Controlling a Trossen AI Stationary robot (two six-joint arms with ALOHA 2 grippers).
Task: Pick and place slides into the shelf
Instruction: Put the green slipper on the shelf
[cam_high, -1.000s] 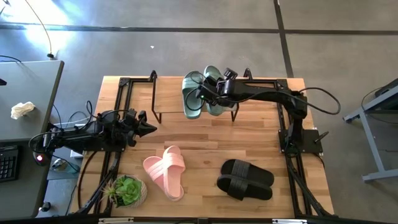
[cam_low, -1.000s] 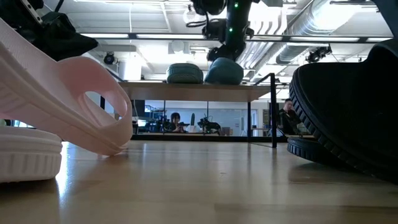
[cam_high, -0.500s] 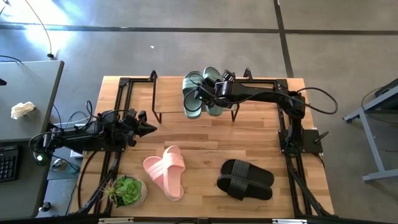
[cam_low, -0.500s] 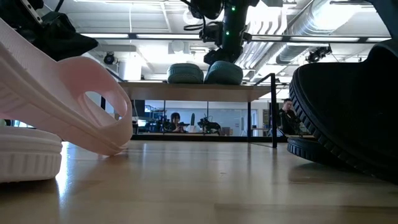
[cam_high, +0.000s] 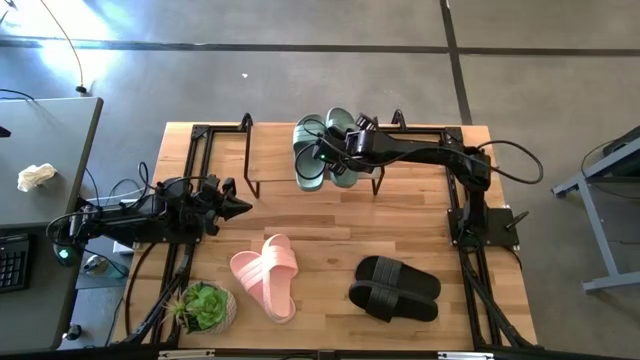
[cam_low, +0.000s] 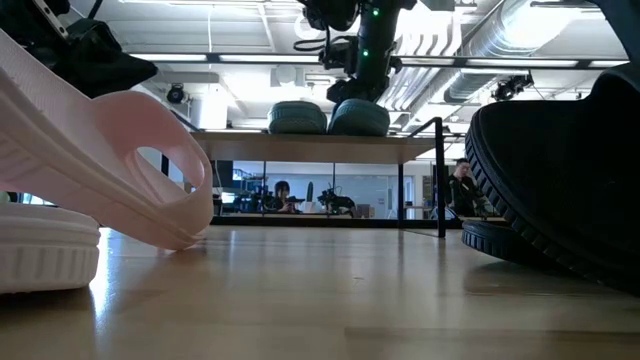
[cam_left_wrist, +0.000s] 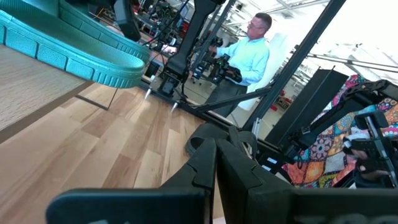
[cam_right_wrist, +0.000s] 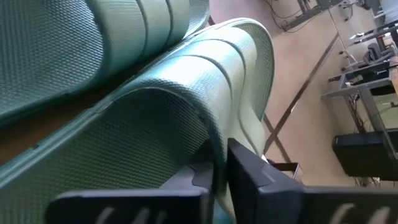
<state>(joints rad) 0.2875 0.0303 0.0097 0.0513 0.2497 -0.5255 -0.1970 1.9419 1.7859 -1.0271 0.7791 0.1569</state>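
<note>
Two sage green slides (cam_high: 322, 152) lie side by side on the shelf's plank top (cam_high: 272, 152); in the low view they show as two humps (cam_low: 297, 117) on the plank (cam_low: 300, 146). My right gripper (cam_right_wrist: 219, 171) reaches over them from the table's right and is starting to open around the strap of the right-hand one (cam_low: 360, 117). The pink slides (cam_high: 267, 278) and the black slides (cam_high: 394, 288) lie on the table near its front edge. My left gripper (cam_high: 240, 207) waits shut at the table's left side, level, touching nothing. My right gripper has the edge of the green slide's ribbed strap (cam_right_wrist: 214, 146) between its two fingers, one finger (cam_right_wrist: 249, 177) outside the strap and the other under its arch. It comes slanting down from the table's right. The slide's sole rests on the shelf top next to the other green slide.
A small potted plant (cam_high: 205, 306) stands at the near left corner. Black wire frames (cam_high: 246, 158) hold up the shelf at both ends. The green slides' near ends stick out past the plank's front edge. A person (cam_left_wrist: 245, 53) stands beyond the table's right.
My right gripper has tipped further down and lowered the right-hand green slide from a tilt until it lies level on the shelf top beside the other one. Over the last half second nothing has visibly moved.
</note>
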